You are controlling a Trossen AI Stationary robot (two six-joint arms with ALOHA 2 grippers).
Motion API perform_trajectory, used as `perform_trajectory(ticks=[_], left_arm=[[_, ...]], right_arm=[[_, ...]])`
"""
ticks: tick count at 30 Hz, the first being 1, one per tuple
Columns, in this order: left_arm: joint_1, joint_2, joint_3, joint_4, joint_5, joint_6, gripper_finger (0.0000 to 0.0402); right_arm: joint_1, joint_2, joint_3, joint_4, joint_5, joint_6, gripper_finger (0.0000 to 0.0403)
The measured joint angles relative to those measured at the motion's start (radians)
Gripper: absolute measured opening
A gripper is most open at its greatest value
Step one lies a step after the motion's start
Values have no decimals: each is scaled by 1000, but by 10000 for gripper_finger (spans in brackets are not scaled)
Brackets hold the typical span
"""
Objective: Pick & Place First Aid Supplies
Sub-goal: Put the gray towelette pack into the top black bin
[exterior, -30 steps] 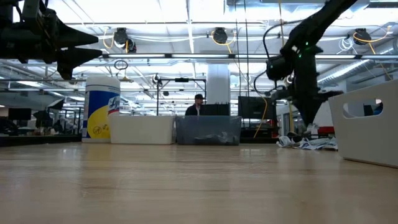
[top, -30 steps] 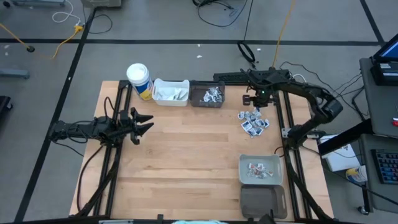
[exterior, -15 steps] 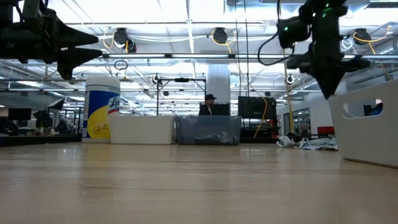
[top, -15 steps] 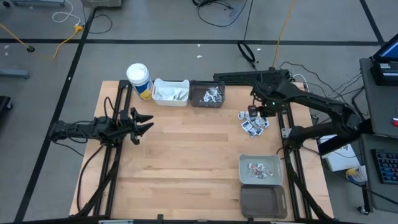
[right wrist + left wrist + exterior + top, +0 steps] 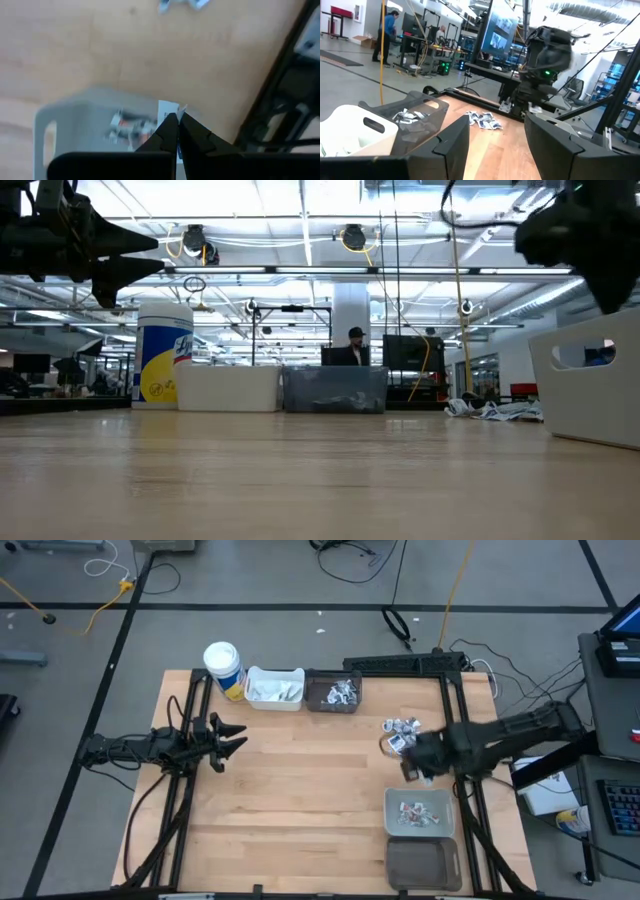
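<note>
While the overhead hides it, the wrist view shows the right gripper [image 5: 176,120] pinching a white packet [image 5: 167,108] at its fingertips — between the loose pile and the grey bin [image 5: 75,117]; left gripper [image 5: 228,738] half-open, empty.

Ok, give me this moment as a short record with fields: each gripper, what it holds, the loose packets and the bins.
right gripper: shut on a small white packet, above the table between the loose pile and the light grey bin
left gripper: open, empty, waiting over the table's left side
loose packets: small pile on the table's right side
light grey bin: a few packets inside
white bin: white sachets inside
dark bin: silvery packets inside
</note>
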State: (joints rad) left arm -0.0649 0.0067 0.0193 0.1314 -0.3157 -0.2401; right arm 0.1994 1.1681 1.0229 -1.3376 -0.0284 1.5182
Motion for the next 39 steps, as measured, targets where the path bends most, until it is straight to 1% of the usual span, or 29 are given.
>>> perform_trajectory(ticks=[7, 10, 14, 18, 26, 31, 34, 36, 39], left_arm=[[0, 0, 0, 0, 0, 0, 196], [0, 0, 0, 0, 0, 0, 196], [0, 0, 0, 0, 0, 0, 196], [0, 0, 0, 0, 0, 0, 196], [0, 0, 0, 0, 0, 0, 196], [0, 0, 0, 0, 0, 0, 196], [0, 0, 0, 0, 0, 0, 196], [0, 0, 0, 0, 0, 0, 196], [0, 0, 0, 0, 0, 0, 196]], right_arm=[[320, 52, 0, 96, -3, 303, 0], [421, 95, 0, 169, -25, 407, 0], [514, 173, 21, 239, -43, 493, 0], [576, 257, 95, 246, -48, 541, 0], [664, 404, 238, 242, -45, 612, 0], [715, 471, 321, 242, -47, 659, 0], [724, 489, 340, 243, -42, 649, 0], [727, 488, 341, 235, -24, 654, 6], [725, 488, 341, 227, -24, 648, 35]])
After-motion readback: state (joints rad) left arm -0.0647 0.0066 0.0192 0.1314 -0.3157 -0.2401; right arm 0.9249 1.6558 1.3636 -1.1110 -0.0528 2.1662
